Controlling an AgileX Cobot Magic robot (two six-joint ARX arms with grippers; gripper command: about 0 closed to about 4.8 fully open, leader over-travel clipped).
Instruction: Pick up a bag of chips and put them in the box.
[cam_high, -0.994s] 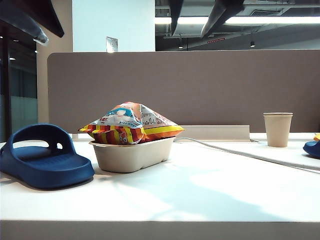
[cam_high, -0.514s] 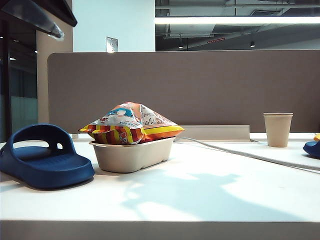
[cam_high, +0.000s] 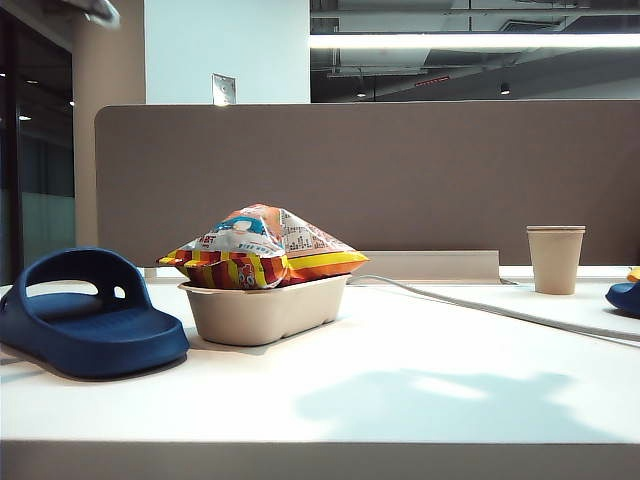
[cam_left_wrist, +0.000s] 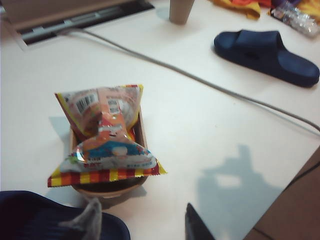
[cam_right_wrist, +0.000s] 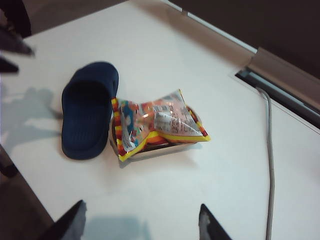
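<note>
The bag of chips (cam_high: 262, 248), striped red, yellow and orange with a white-blue panel, lies across the beige box (cam_high: 265, 310), overhanging its rim on both sides. In the left wrist view the bag (cam_left_wrist: 107, 140) covers the box (cam_left_wrist: 107, 189). My left gripper (cam_left_wrist: 142, 222) hangs open and empty high above the table, short of the box. In the right wrist view the bag (cam_right_wrist: 155, 122) rests in the box (cam_right_wrist: 162, 149). My right gripper (cam_right_wrist: 141, 222) is open and empty too, well above and apart from them. Only a grey fingertip (cam_high: 98, 10) shows in the exterior view, at its top left.
A blue slipper (cam_high: 85, 315) lies right beside the box on its left. A beige paper cup (cam_high: 555, 258) stands at the back right, with a second slipper (cam_left_wrist: 267, 50) near it. A grey cable (cam_high: 480, 305) runs across the table. A brown partition (cam_high: 400, 170) closes the back.
Both arms have risen. The right gripper's dark fingers have left the top of the exterior view, and the left one has drawn up into the corner. The bag and box have not moved.
</note>
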